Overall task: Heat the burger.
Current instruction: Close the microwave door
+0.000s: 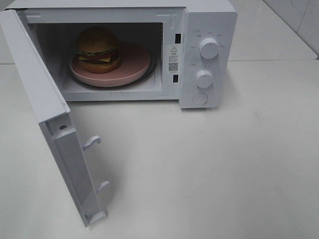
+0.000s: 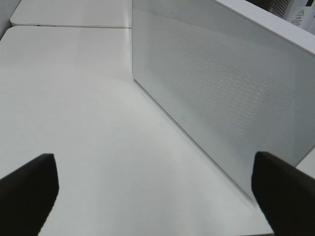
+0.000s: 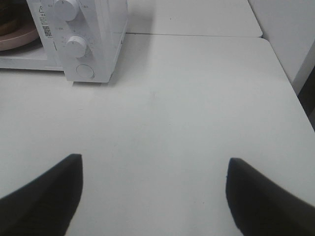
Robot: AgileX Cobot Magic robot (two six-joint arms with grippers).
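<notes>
The burger [image 1: 97,50], a golden-brown bun with lettuce, tomato and cheese, sits on the pink round plate [image 1: 134,67] inside the white microwave [image 1: 207,20]. The microwave door [image 1: 37,94] stands wide open, swung out to the left. Neither arm shows in the exterior view. In the left wrist view my left gripper [image 2: 155,191] is open and empty, facing the outer face of the door [image 2: 221,93]. In the right wrist view my right gripper [image 3: 155,196] is open and empty over the table, with the microwave's control panel [image 3: 81,42] ahead and the plate's edge [image 3: 17,40] visible.
The microwave has two white knobs [image 1: 208,48] [image 1: 204,78] and a round button [image 1: 200,98] on its right panel. The white table [image 1: 209,169] spreads in front and to the right. A white wall [image 3: 290,29] borders the table's right edge.
</notes>
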